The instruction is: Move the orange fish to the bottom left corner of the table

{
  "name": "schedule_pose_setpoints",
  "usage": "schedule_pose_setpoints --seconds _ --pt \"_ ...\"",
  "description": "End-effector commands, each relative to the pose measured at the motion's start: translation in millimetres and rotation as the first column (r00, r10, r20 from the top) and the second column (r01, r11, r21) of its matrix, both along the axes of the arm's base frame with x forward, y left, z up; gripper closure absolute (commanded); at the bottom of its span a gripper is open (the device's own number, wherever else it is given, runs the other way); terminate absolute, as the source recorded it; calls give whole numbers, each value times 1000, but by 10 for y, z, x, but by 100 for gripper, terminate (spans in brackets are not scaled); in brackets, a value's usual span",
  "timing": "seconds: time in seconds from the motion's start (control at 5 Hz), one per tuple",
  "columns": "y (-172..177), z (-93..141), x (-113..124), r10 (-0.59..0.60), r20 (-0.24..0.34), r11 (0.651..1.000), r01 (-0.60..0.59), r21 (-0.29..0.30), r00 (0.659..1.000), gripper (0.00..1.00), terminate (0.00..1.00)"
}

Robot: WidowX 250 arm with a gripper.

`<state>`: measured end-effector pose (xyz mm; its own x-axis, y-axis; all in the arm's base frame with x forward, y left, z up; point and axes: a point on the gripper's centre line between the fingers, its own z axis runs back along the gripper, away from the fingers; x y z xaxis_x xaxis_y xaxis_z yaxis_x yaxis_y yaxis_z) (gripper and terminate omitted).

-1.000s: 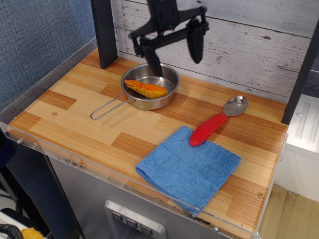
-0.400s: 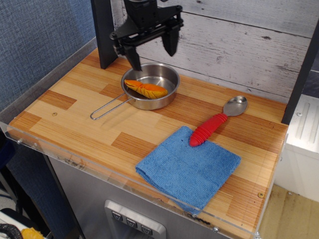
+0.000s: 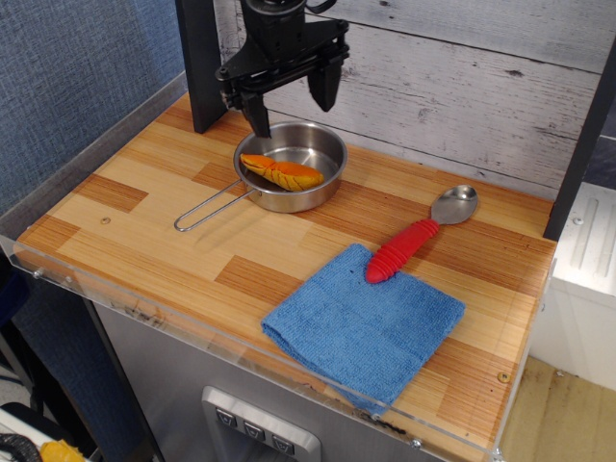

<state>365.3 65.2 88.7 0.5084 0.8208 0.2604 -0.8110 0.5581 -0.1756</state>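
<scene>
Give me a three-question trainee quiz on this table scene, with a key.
1. True or false: the fish lies in the pan.
2. What rests partly on the cloth? A) pan B) spoon C) fish
3. Fill in: the end effector hangs above the pan with its jaws ____.

Key: 1 true; 2 B; 3 open
</scene>
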Motion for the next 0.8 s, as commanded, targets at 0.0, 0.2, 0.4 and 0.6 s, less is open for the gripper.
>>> schedule_pose_setpoints --seconds 0.0,0.2,0.4,0.6 --pt "168 -84 69 49 -8 999 -49 6 999 0 0" --pt "127 -295 27 51 -45 998 -52 -25 998 0 0" --pt "53 -427 19 47 -82 999 -48 -6 996 0 0" --pt "19 -464 69 47 -88 999 -46 16 995 0 0"
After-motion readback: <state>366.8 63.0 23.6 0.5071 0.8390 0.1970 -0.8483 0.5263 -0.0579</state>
